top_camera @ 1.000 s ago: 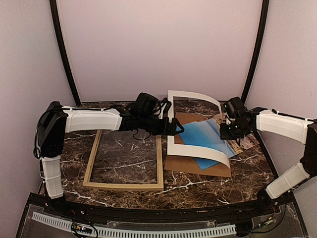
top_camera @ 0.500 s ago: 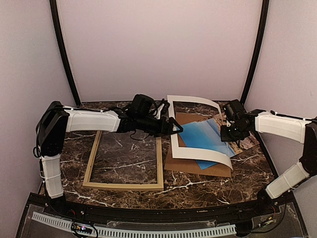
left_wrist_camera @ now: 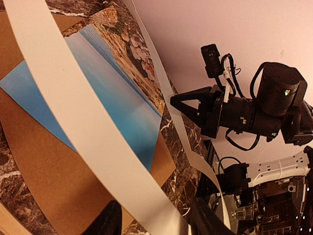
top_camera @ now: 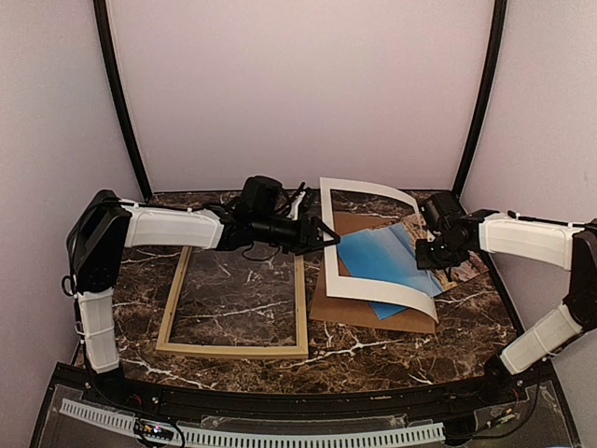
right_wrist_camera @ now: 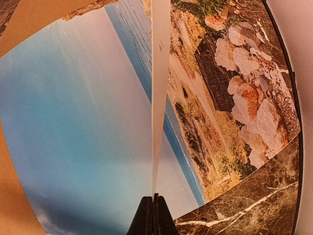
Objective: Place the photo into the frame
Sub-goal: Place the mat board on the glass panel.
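Photo point(right_wrist_camera: 98, 122): bright blue sky paling toward a darker blue sea strip, then tan sand with pale, orange-tinged rocks. Light natural wood on the frame point(top_camera: 233, 350), left. Plain white on the mat point(top_camera: 378, 295); flat brown on the cardboard point(top_camera: 340, 314) beneath. Dark brown marble with white veins across the table point(top_camera: 392, 351).

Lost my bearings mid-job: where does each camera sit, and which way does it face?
Top external: above, behind the robot, looking down on table, frame and white mat; left arm, right arm show.
Left wrist: faces right across the mat toward the right fingers; left fingers at the bottom.
Right wrist: looks along the mat's edge over the photo; shut right fingers pinch that edge.
Shared: both wrist views show mat and photo.
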Robot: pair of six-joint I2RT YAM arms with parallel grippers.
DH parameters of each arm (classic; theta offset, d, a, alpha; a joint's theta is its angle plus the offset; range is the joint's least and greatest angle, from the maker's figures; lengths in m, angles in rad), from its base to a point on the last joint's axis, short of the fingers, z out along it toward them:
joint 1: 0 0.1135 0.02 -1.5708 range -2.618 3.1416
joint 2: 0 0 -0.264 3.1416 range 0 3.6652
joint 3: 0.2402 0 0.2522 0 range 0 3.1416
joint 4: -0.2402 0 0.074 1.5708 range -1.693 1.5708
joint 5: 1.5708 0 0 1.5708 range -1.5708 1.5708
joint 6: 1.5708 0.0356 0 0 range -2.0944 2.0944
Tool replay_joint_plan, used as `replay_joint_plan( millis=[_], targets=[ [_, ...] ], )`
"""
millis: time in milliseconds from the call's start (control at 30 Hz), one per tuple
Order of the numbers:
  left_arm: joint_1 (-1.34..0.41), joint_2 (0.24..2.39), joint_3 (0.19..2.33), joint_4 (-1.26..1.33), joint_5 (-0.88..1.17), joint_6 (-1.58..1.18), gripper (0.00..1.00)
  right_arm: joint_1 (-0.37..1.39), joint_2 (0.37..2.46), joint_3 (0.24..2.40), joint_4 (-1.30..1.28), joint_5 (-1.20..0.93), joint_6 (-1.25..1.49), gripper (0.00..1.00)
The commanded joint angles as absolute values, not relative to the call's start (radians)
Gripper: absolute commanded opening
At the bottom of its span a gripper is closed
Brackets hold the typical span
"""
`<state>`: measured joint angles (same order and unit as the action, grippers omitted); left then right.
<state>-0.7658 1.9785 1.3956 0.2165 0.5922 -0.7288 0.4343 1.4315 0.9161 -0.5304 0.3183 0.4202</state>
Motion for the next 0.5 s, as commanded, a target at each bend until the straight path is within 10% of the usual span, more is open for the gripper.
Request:
replay_joint_plan(
  millis=[0,467],
  targets=[
    [-0.757,1.963,1.381,0.258,0.63,-0.739,0.43,0.445,1.443,0.907,-0.499,0.344,0.42,0.0],
    [-0.755,1.979,1.387,0.256,0.646,-0.747,0.11,0.454,1.439,0.91,-0.496,0.331,0.428,0.0]
  ],
)
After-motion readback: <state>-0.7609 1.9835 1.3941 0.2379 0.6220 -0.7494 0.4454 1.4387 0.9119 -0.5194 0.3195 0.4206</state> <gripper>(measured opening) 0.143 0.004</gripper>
